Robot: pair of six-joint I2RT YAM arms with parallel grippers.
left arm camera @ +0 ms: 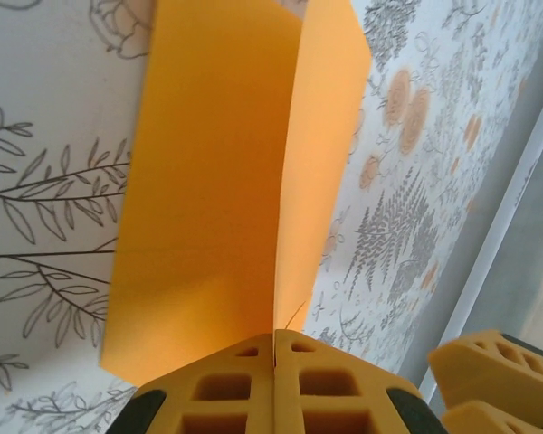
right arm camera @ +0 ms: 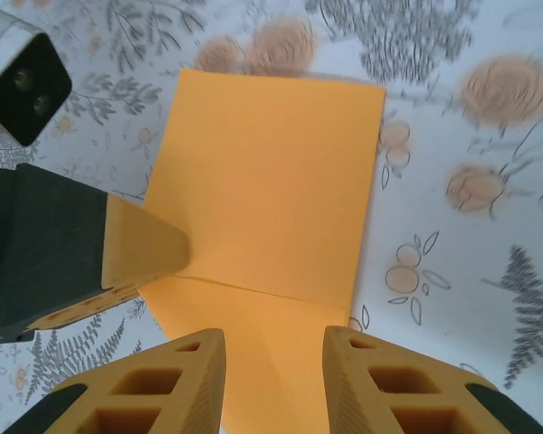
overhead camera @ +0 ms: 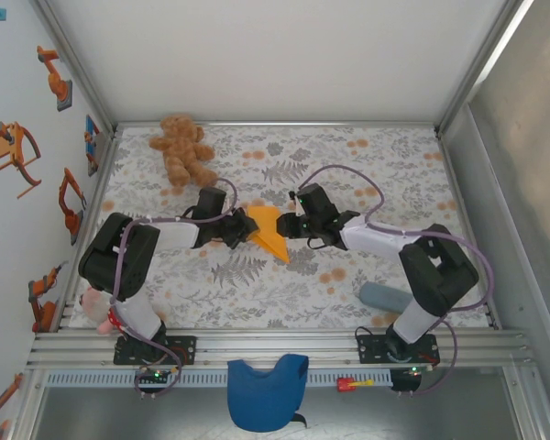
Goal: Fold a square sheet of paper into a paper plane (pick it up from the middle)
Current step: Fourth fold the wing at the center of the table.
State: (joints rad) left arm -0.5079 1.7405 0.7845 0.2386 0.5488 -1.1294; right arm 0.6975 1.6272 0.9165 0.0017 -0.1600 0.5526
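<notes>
Left wrist: left claw (left arm camera: 274,357) clenched on orange paper (left arm camera: 208,181) at its fold; right claw (right arm camera: 273,371) parted, holding nothing. Risk: single pinch, paper could twist or tear.

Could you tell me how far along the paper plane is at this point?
Done: the square sheet of paper is picked up and bears one crease. In hand: the left gripper is shut on it at the crease; the right gripper stands open at it. Left: the nose and wing folds; no pointed dart shows yet.
</notes>
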